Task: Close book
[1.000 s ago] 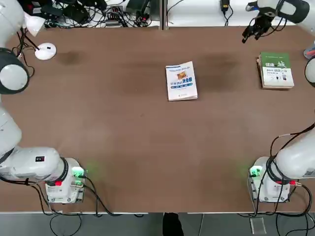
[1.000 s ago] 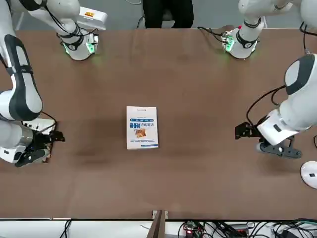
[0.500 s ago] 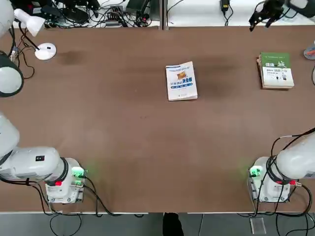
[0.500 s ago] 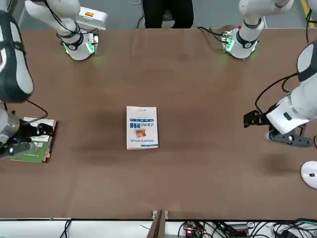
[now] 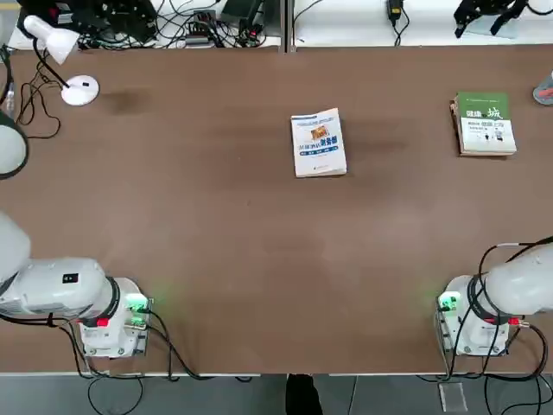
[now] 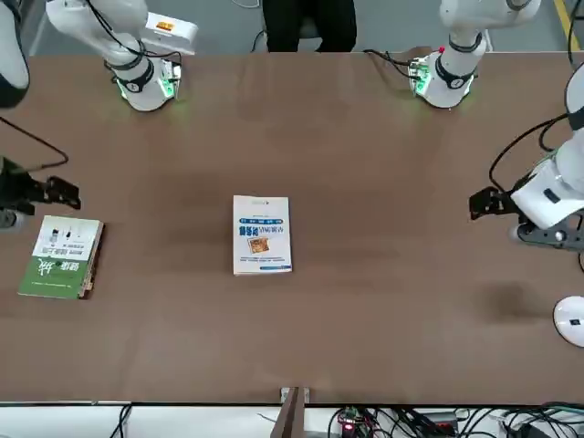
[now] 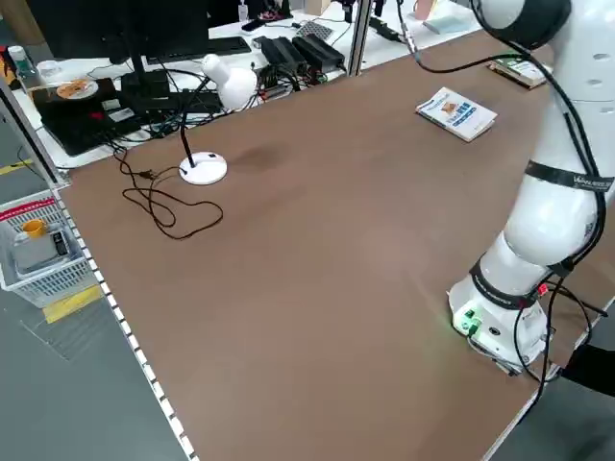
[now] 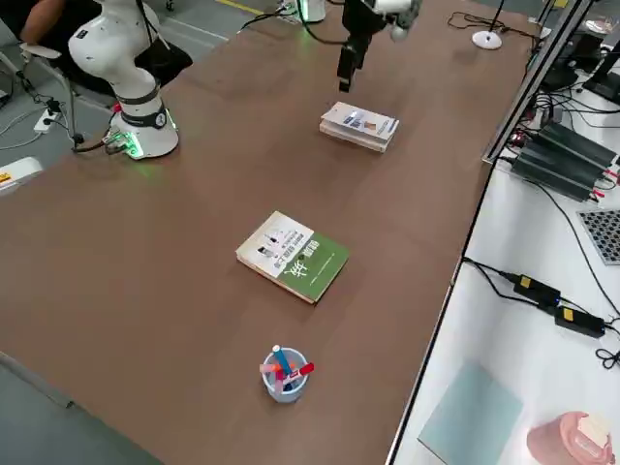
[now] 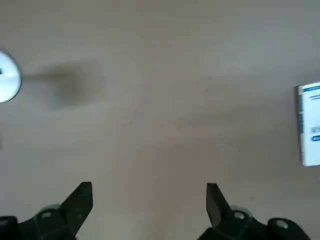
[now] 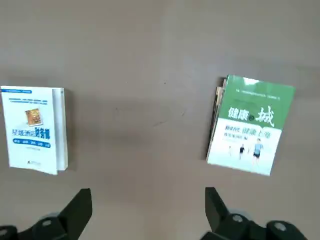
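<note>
- Brown table (image 5: 216,259) carries the book (image 5: 319,143) shut, cover up, near its middle, toward the far edge.
- Green-and-white book (image 5: 485,124) lies closed by the right edge.
- Right gripper (image 5: 484,12) hangs past the far right corner, fingers spread wide, empty.
- Left gripper (image 9: 148,200) hovers over bare tabletop, fingers wide, empty.

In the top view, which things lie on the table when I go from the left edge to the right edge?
Desk lamp → white-and-blue book, lying closed → green-and-white book.
</note>
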